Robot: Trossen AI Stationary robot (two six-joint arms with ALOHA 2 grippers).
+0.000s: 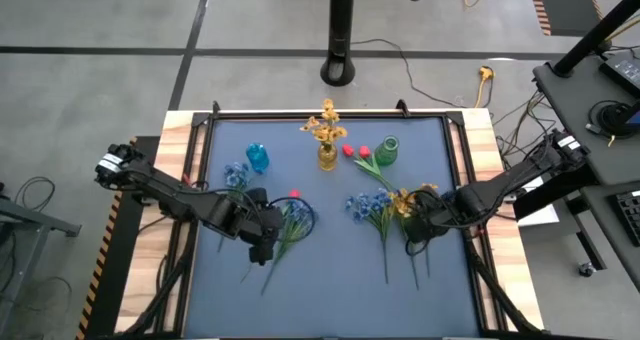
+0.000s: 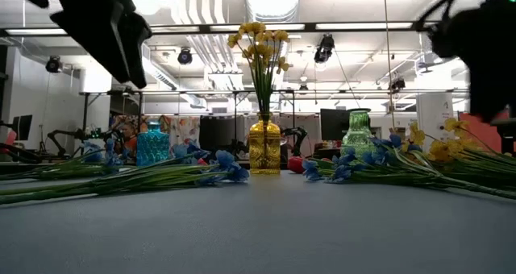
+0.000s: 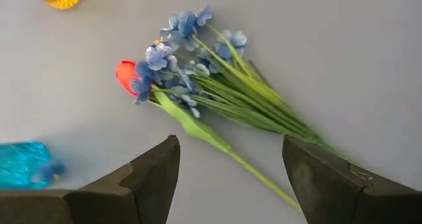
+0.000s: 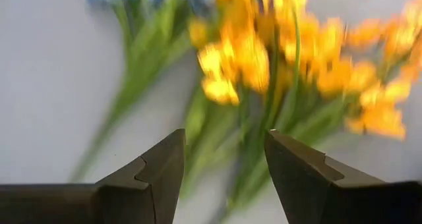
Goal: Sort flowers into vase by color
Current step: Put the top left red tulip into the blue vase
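A blue-blossomed sprig (image 3: 198,85) lies flat on the mat with a red bud (image 3: 125,76) beside its blossoms. My left gripper (image 3: 231,141) hovers open above its green stem (image 3: 257,174); in the high view the left gripper (image 1: 265,232) is near that sprig (image 1: 292,218). My right gripper (image 4: 224,135) is open above a bunch of yellow flowers (image 4: 264,53), which also lie on the mat (image 1: 412,200) next to blue sprigs (image 1: 370,206). The yellow vase (image 1: 327,156) holds yellow flowers (image 1: 325,126) upright.
A blue vase (image 1: 258,158) stands left of the yellow vase and a green vase (image 1: 387,152) right of it. Red buds (image 1: 356,151) lie between the yellow and green vases. More blue blossoms (image 1: 237,174) lie by the blue vase. The mat's near edge is bare.
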